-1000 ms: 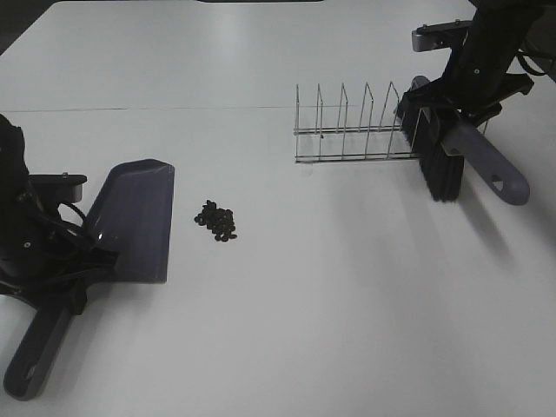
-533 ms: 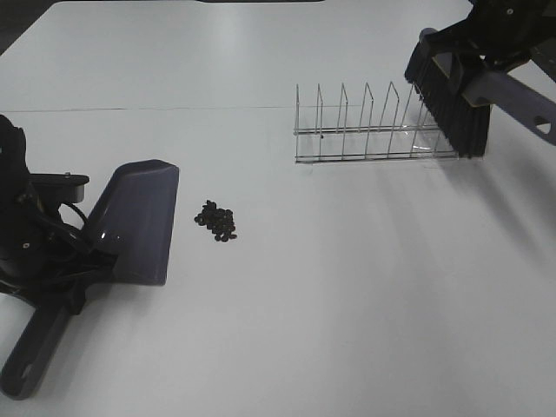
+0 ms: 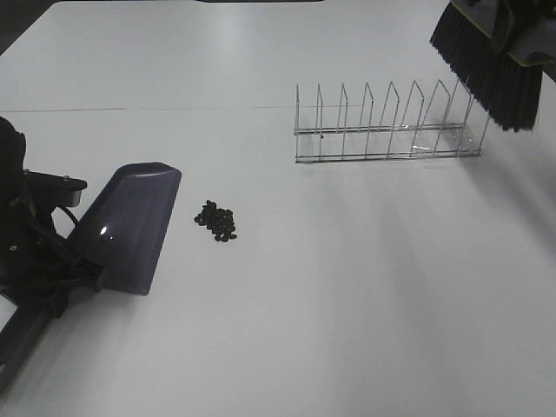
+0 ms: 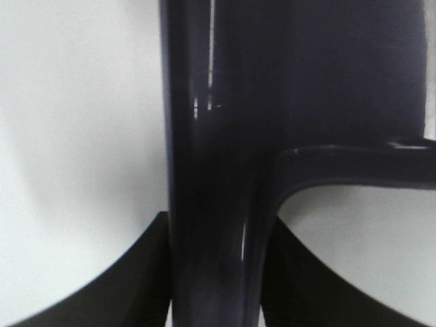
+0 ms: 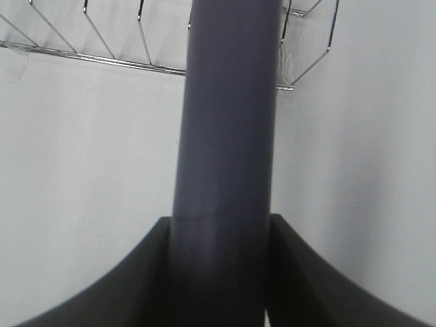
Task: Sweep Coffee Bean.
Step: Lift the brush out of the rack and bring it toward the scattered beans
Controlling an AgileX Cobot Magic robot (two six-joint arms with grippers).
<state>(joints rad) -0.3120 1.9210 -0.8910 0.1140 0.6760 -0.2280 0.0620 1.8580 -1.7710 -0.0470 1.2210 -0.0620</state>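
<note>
Jaws of the right gripper [image 5: 221, 272] are squeezing the brush [image 3: 491, 74] handle, holding it up over the rack [image 3: 387, 126]. The left gripper [image 4: 214, 272] is squeezing the dustpan [image 3: 130, 226] handle. Beans [image 3: 217, 220] are lying piled on the table [image 3: 347, 287] just beside the dustpan, well apart from the brush.

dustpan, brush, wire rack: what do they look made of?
The dustpan looks like moulded plastic, dark purple and glossy, with bright highlights on it. The brush has dense black bristles, probably synthetic; its handle looks like matte grey-purple plastic. The rack is thin shiny metal wire, possibly chrome-plated.
</note>
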